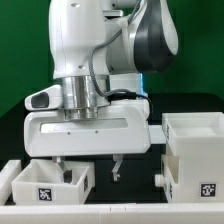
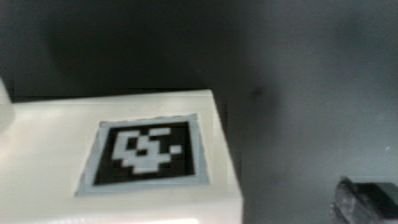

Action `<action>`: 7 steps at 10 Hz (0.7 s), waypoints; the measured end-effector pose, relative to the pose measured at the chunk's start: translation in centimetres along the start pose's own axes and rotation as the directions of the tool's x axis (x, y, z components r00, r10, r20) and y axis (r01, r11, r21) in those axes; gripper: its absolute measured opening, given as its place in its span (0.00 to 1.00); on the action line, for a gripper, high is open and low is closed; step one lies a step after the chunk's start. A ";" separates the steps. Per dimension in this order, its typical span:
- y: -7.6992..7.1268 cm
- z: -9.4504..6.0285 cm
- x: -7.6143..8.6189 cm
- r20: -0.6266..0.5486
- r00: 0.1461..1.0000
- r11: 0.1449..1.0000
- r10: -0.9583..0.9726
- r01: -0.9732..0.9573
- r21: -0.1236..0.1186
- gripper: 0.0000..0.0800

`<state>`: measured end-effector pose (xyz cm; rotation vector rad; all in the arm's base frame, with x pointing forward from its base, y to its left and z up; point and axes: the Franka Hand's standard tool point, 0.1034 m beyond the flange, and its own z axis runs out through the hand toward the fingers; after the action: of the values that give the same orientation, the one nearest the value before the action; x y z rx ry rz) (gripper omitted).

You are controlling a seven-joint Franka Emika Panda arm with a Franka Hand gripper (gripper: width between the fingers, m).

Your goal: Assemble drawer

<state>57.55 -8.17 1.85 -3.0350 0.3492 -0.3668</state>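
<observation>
The large white casing (image 1: pixel 195 150) of the drawer stands at the exterior view's right, open-topped, with a square tag (image 1: pixel 207 188) on its front. A smaller white tray (image 1: pixel 50 182) with its own tag (image 1: pixel 47 192) sits at the lower left of the exterior view. My gripper (image 1: pixel 88 174) hangs open just above the tray's right end. One finger (image 1: pixel 60 168) is over the tray's inside and the other (image 1: pixel 117 170) is outside it, over the black table. It holds nothing. The wrist view shows a white drawer part (image 2: pixel 54 130) with a tag (image 2: pixel 151 150) close below, and one dark fingertip (image 2: pixel 370 198).
Another white piece (image 1: pixel 8 175) shows at the exterior view's far left edge. A white strip (image 1: pixel 120 212) runs along the bottom of that view. The table top (image 1: pixel 140 170) is black and a green wall (image 1: pixel 190 60) stands behind the arm.
</observation>
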 end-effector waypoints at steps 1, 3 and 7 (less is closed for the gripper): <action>0.5 0.1 -0.3 0.021 1.000 1.000 0.017 -0.017 -0.001 0.81; 1.1 -0.4 1.1 0.014 0.999 0.999 0.032 -0.032 -0.005 0.81; 1.0 -0.3 0.9 0.019 0.999 0.999 0.032 -0.032 -0.004 0.28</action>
<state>58.13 -9.40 2.23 -3.0305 0.3969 -0.3360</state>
